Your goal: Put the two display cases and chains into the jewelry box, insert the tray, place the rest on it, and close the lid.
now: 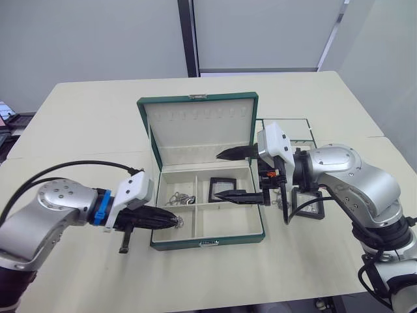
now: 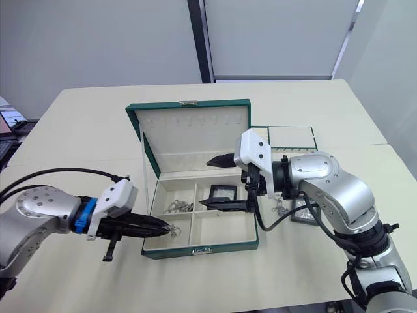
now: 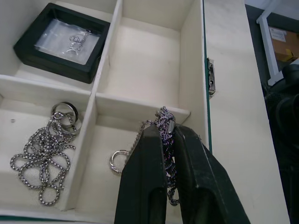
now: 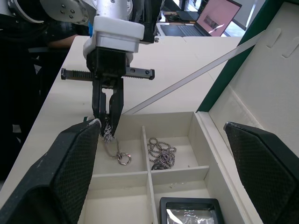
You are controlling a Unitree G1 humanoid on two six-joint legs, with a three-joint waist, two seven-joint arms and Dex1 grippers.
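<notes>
One chain [image 3: 164,135] pinched in my left gripper [image 1: 171,222], over jewelry box [image 1: 207,242] front-left compartment. 2nd chain [image 3: 44,156] lies behind it; display case [image 1: 223,188] back-right. Right gripper [image 1: 236,175] spread wide above the case. Other case [image 1: 309,207] + tray [image 1: 293,130] on cream table [image 1: 91,117]; lid [image 1: 199,124] up.

Dark green jewelry box [image 1: 207,242], cream lining; silver chains [image 3: 44,154].

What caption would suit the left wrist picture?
Left hand lowering a thin silver chain into the cream-lined green jewelry box.
</notes>
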